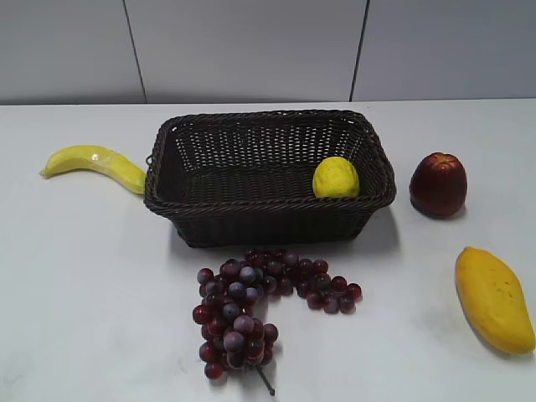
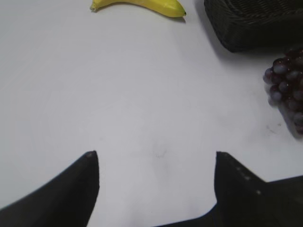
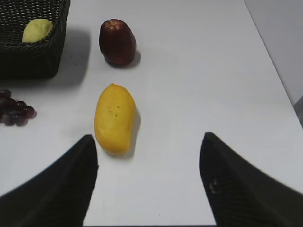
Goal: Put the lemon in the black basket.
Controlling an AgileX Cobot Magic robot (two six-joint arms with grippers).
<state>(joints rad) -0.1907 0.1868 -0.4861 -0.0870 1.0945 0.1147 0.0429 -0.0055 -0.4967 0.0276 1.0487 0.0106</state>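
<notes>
The lemon (image 1: 336,177) lies inside the black basket (image 1: 268,213), against its front right corner. The right wrist view also shows the lemon (image 3: 37,29) in the basket (image 3: 33,56) at its top left. The left wrist view shows only a corner of the basket (image 2: 251,28). My left gripper (image 2: 156,158) is open and empty over bare table. My right gripper (image 3: 147,142) is open and empty, with nothing between its fingers. Neither gripper shows in the exterior view.
A banana (image 1: 92,164) lies left of the basket. A bunch of red grapes (image 1: 251,306) lies in front of it. A dark red apple-like fruit (image 1: 438,183) and an orange-yellow mango (image 1: 494,299) sit to the right. The mango (image 3: 114,118) lies just ahead of my right gripper's left finger.
</notes>
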